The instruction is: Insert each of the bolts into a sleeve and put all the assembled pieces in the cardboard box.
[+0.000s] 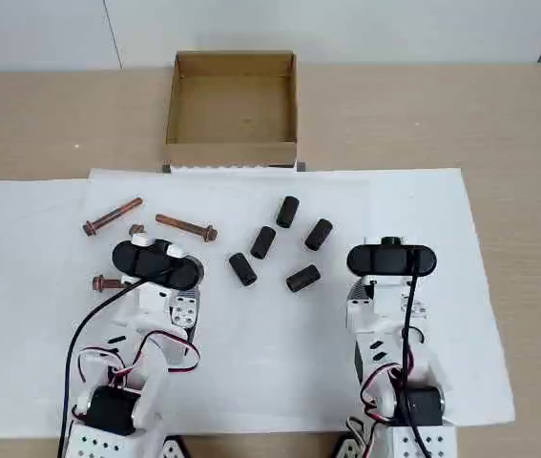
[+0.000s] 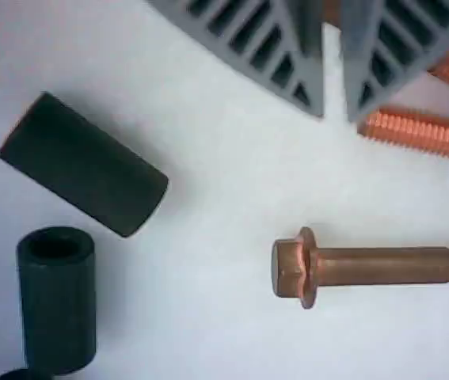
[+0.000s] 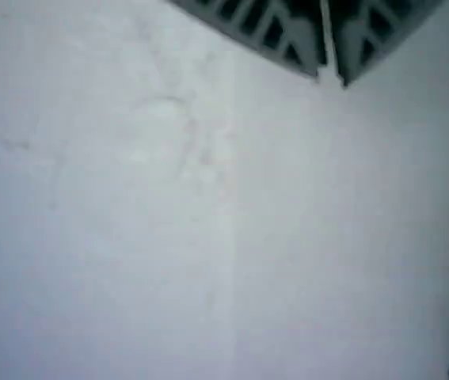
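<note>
The cardboard box point(image 1: 237, 105) stands at the far edge of the tabletop point(image 1: 41, 114), open side up, touching the far edge of a white paper sheet point(image 1: 280, 372) that covers the work area. No assembled piece lies in the box. Five black sleeves point(image 1: 263, 241) lie loose on the sheet in a cluster between the two arms and the box, each apart from the others. The copper-coloured bolts point(image 1: 186, 227) lie on the sheet to the left of the sleeves: two in full view near one another, and two more bolts point(image 1: 106, 282) partly covered by the left arm point(image 1: 156, 262). No bolt is inserted in a sleeve. The left end effector point(image 2: 335, 111) hangs over the sheet with its fingers at a narrow gap, holding nothing. In the left wrist view a threaded shank point(image 2: 418, 134) lies just beside one fingertip, a flanged bolt point(image 2: 367, 265) lies near with its head toward two sleeves, and the nearer sleeve point(image 2: 81, 162) lies on its side. The right arm point(image 1: 391, 260) stands to the right of the sleeves. The right end effector point(image 3: 329, 77) is closed to a thin slit over bare paper, holding nothing.
</note>
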Motion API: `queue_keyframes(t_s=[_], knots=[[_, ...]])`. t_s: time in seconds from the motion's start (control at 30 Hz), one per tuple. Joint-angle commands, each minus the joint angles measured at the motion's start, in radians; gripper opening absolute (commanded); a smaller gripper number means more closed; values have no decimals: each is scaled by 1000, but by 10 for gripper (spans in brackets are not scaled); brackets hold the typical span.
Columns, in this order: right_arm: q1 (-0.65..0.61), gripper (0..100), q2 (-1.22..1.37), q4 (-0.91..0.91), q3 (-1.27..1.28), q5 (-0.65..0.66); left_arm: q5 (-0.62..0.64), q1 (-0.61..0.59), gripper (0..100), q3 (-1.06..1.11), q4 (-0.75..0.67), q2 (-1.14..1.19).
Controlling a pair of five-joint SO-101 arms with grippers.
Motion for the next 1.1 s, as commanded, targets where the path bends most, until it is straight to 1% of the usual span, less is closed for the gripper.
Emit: queue_keyframes(t_s=[0.0, 0.2, 0.4, 0.47, 1.07], knots=[[-1, 3, -22, 2, 11, -8, -2, 0, 6, -4, 2, -12], [-1, 3, -22, 2, 11, -8, -2, -2, 7, -15, 21, -12], [-1, 3, -22, 2, 11, -8, -2, -3, 8, -157, 195, -11], [-1, 3, -22, 2, 11, -8, -5, -3, 8, -191, 229, -11], [-1, 3, -22, 2, 11, -8, -5, -5, 8, -208, 233, -11]])
